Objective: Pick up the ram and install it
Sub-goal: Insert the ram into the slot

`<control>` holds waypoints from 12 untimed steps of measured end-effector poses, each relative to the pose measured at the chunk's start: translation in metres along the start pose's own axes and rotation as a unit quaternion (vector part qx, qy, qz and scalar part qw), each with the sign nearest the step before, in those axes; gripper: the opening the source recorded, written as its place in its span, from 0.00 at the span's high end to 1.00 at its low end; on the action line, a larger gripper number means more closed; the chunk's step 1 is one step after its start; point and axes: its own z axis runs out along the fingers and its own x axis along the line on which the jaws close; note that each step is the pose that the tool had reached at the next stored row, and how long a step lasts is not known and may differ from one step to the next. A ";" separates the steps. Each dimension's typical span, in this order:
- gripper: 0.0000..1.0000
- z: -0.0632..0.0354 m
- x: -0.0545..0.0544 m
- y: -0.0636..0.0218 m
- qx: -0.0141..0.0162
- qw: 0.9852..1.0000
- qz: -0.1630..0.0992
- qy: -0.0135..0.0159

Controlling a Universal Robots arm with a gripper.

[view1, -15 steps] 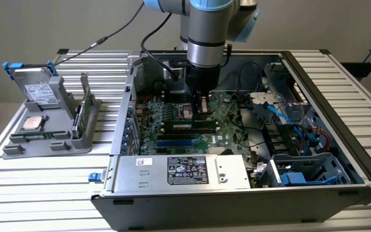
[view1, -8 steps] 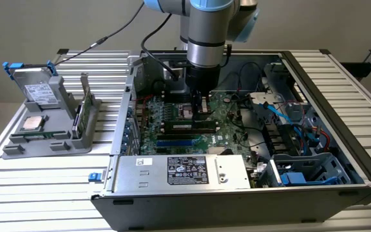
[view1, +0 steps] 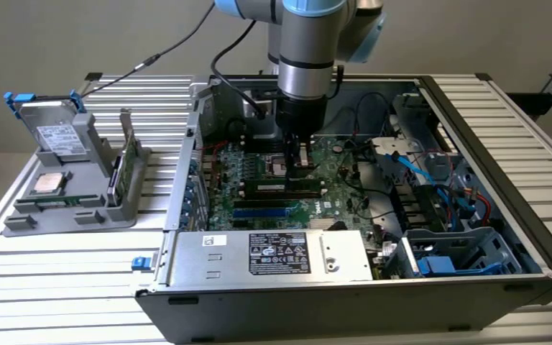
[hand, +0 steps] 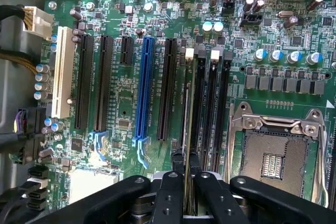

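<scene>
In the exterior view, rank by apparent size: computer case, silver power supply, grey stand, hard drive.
1. Computer case.
2. Grey stand and silver power supply look alike; the supply sits nearer the camera, so unranked.
3. Hard drive.

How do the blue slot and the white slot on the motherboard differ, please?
The blue slot is vivid blue; the white slot is pale cream. The blue slot has black slots on both sides; the white slot is outermost, beside capacitors. Both are long, parallel and empty.
</scene>
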 end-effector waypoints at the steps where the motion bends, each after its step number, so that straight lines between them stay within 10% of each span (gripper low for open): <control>1: 0.86 0.0001 -0.001 -0.0001 0.000 1.000 0.000 0.000; 12: 0.86 0.0012 -0.002 -0.0002 -0.001 1.000 0.000 0.008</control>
